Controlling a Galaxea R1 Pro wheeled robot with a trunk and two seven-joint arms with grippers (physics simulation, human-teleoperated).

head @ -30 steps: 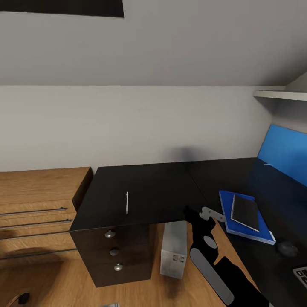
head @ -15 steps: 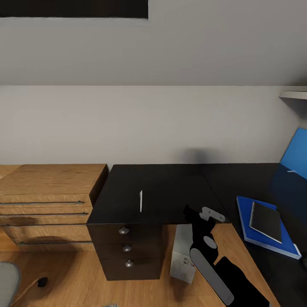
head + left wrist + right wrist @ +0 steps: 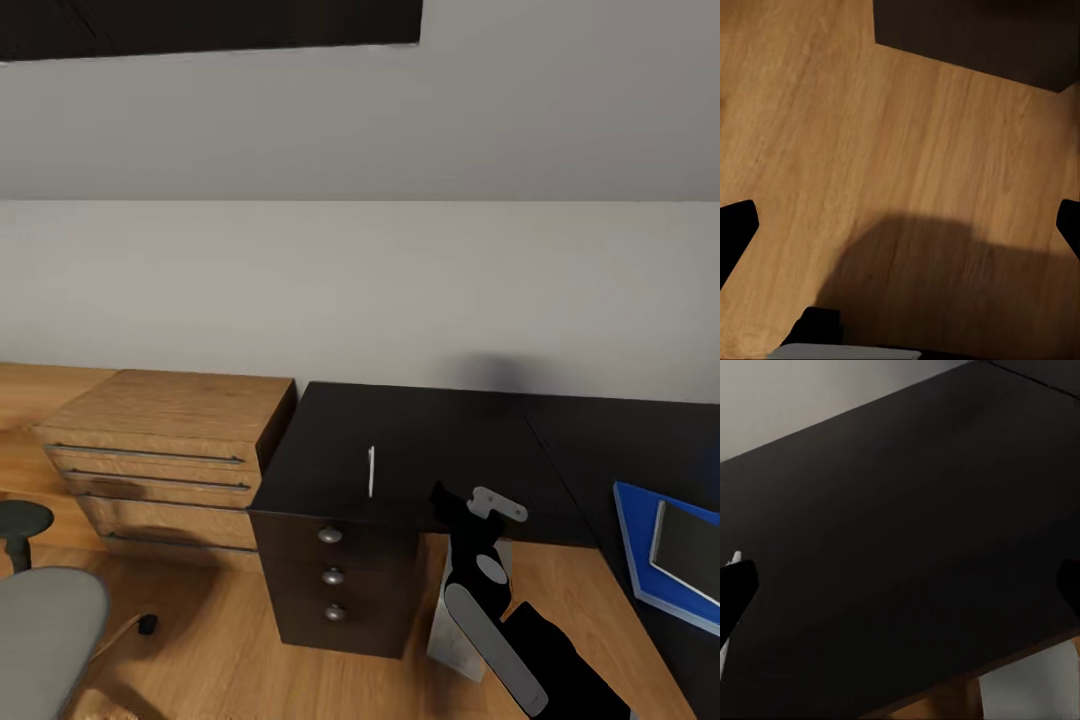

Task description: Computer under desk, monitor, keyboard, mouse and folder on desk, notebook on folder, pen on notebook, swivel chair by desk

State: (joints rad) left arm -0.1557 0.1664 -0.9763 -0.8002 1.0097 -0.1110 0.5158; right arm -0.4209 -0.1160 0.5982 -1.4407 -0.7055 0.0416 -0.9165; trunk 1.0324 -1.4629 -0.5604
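Observation:
The desk (image 3: pixel 440 445) has a glossy black top, and the thin white pen (image 3: pixel 371 471) lies on its near left part. At the right edge the blue folder (image 3: pixel 635 555) lies on the desk with the grey notebook (image 3: pixel 690 548) on top of it. The pale computer (image 3: pixel 452 640) stands under the desk, partly hidden by my right arm (image 3: pixel 490 590). The swivel chair (image 3: pixel 45 630) shows its grey seat at the lower left. My right gripper (image 3: pixel 900 585) is open over the desk top (image 3: pixel 907 525), the pen's tip (image 3: pixel 733 559) beside one finger. My left gripper (image 3: pixel 900 225) hangs open above the floor.
A light wood cabinet (image 3: pixel 170 440) with drawers stands against the wall, left of the desk. The desk's drawer unit (image 3: pixel 333 590) has three round knobs. Wood floor (image 3: pixel 210 660) lies between the chair and the drawers. A dark block (image 3: pixel 975 37) sits on the floor ahead of the left gripper.
The whole picture has shifted right, so the camera has turned left. The chair and more of the cabinet have come into view; folder and notebook now appear at the right edge of the view.

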